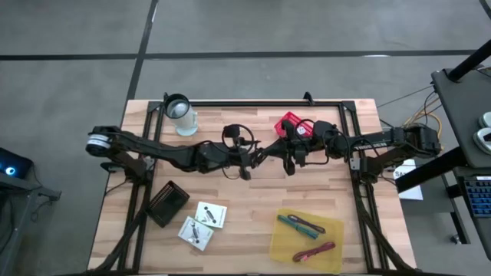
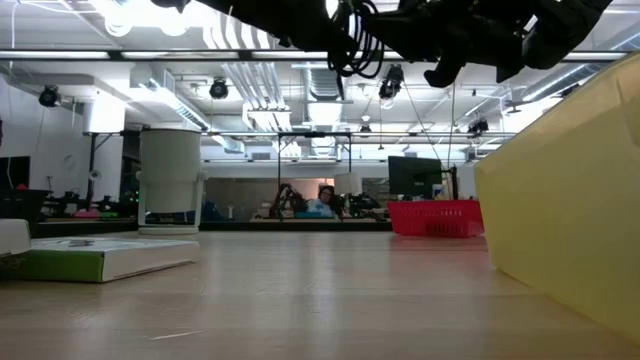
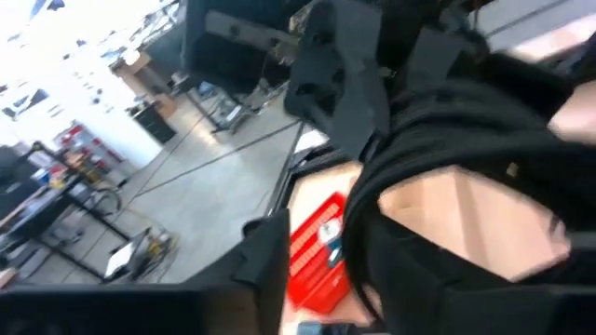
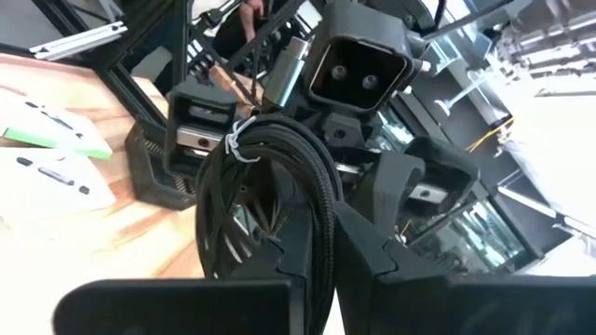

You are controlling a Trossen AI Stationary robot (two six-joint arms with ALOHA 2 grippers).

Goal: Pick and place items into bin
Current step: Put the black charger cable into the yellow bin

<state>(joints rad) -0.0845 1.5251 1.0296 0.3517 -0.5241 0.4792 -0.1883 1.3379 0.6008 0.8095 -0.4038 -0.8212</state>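
Observation:
A black cable coil (image 1: 238, 139) with a white tie (image 4: 240, 141) hangs in the air over the table's middle, where my two arms meet. My right gripper (image 1: 266, 154) is shut on it. My left gripper (image 1: 255, 156) is right beside the coil, which fills the left wrist view (image 3: 447, 140). A teal stick (image 1: 292, 222), a purple one (image 1: 310, 227) and a maroon one (image 1: 314, 251) lie in the yellow bin (image 1: 331, 257). Two white cards (image 1: 211, 215) (image 1: 195, 233) lie flat on the table. My right gripper holds the coil's bundled strands (image 4: 312, 219) between its two fingers, coming level from the table's right side. The coil's loop (image 4: 251, 200) stands out past the fingers toward my left arm. The coil is clear of the table (image 2: 352, 45).
A red basket (image 1: 288, 124) stands at the far middle, and a whitish mug (image 1: 181, 115) at the far left. A black box (image 1: 167, 204) lies beside the cards. In the low view the yellow bin's wall (image 2: 560, 200) stands close at the right.

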